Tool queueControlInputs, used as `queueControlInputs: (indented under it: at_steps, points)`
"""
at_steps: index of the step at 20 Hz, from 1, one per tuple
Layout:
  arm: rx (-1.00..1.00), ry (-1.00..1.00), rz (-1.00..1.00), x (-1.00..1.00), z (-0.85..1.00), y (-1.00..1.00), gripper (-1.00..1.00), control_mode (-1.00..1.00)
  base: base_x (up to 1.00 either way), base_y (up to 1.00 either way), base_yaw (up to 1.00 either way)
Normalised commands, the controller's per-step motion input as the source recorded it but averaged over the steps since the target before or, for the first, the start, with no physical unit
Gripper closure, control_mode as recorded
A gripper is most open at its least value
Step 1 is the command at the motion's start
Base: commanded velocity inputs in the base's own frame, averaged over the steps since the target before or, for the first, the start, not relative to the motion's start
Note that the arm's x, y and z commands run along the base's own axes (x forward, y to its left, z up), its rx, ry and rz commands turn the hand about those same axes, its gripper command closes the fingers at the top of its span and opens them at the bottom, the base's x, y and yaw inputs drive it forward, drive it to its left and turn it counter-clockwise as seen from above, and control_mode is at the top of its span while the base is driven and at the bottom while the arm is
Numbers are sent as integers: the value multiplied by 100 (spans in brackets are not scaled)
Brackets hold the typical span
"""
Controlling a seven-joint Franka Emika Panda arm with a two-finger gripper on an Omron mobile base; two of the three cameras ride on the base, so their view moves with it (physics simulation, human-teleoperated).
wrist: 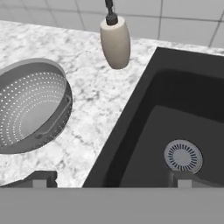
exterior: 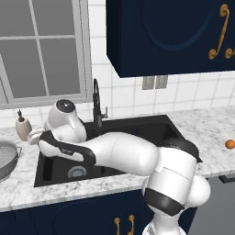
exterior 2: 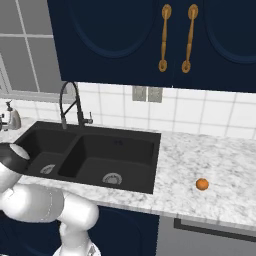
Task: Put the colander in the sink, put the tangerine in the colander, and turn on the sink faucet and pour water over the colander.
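Here the end effector hangs with its jaws spread wide and nothing between them, one fingertip over the marble desk and the other over the left basin of the sink, just beside the round silver drain. To the left of the sink's rim, the colander rests on the desk, its perforated bowl open upward and tipped slightly toward the hand camera, apart from the sink edge. Farther back the beige soap dispenser stands upright on the desk near the tiled wall. In the right base view the sink faucet rises behind the centre divider of the black double basin, and the tangerine sits alone on the desk well to the right of the sink.
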Motion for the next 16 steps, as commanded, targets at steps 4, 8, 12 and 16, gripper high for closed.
queueControlInputs:
  at_steps: [4,8,12,16]
  points:
    - [0,22,5,0,0,69,-100,-100,0,0,0]
    - [0,12,6,0,-8,71,-100,-100,0,0,0]
    - [0,0,1,0,-19,40,-100,-100,0,0,0]
    - [0,-1,0,0,-3,21,-100,-100,0,0,0]
